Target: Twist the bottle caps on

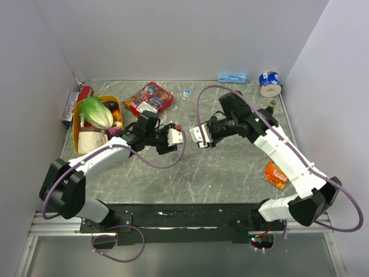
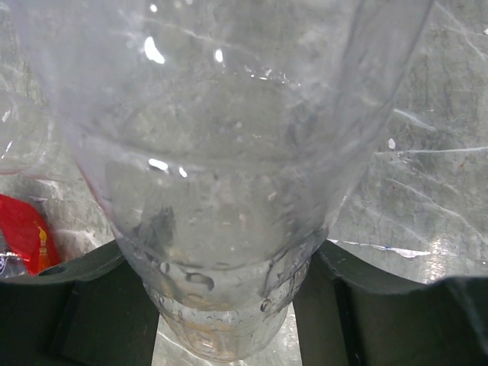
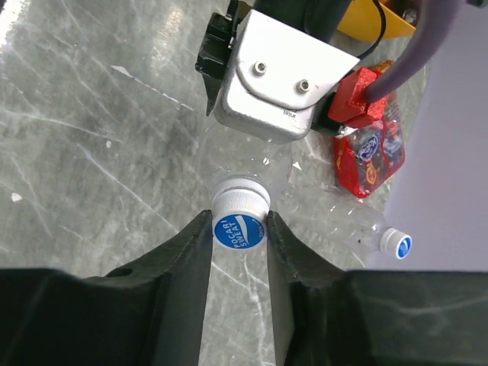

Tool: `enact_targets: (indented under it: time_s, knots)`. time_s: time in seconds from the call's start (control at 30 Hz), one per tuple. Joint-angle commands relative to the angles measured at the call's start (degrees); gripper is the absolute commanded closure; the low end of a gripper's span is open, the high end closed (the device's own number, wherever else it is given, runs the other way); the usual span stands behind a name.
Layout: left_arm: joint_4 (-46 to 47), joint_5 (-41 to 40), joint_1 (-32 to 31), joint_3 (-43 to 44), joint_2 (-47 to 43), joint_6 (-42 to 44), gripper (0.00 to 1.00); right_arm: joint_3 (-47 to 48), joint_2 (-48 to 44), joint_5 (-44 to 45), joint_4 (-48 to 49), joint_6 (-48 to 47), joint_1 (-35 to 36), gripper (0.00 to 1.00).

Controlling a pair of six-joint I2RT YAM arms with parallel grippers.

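Cap pinched by right tool — levelled toward left tool's bottle.

I'm looking down on a grey, marble-veined table boxed in by plain pale walls: a back wall, a left wall and a right wall. The light is soft and even, with faint glare on the tabletop. Along the near edge I see a black mounting plate on a silver metal frame.

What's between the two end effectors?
A clear bottle, held by the left end effector; the right end effector pinches the cap at its neck. Right wrist view shows it.
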Motion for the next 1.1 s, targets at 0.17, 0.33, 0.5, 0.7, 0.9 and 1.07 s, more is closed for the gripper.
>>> enact_targets:
  time_s: [0.17,0.33,0.5,0.7,0.9,1.07]
  knots:
    - [12.9,1.3,0.5,-1.8,-3.8,-6.9,0.99,8.4,9.0,4.2,5.3,25.7,0.3,0.91]
    - [32.0,-17.5,-2.3,-8.6,-7.2,-15.6,0.99,23.0,20.7,2.2,-0.5,46.8,-2.3,0.95]
    - [53.2,-42.7,-7.6,-13.8,-5.7,-4.9,0.99,24.9,30.7,-20.1,1.0,90.1,-11.2,0.96]
    - [48.4,-46.7,-7.2,-11.0,-2.3,0.3,0.99,26.0,31.6,-25.7,3.4,91.1,-13.6,0.64]
    - [17.1,-27.1,-4.2,-5.0,-5.7,-4.4,0.99,41.1,28.0,-17.6,-2.5,66.9,-19.1,0.49]
    - [-6.9,0.0,1.2,5.0,-4.1,0.6,0.99,19.7,11.7,-14.1,-0.4,30.2,-16.6,0.4]
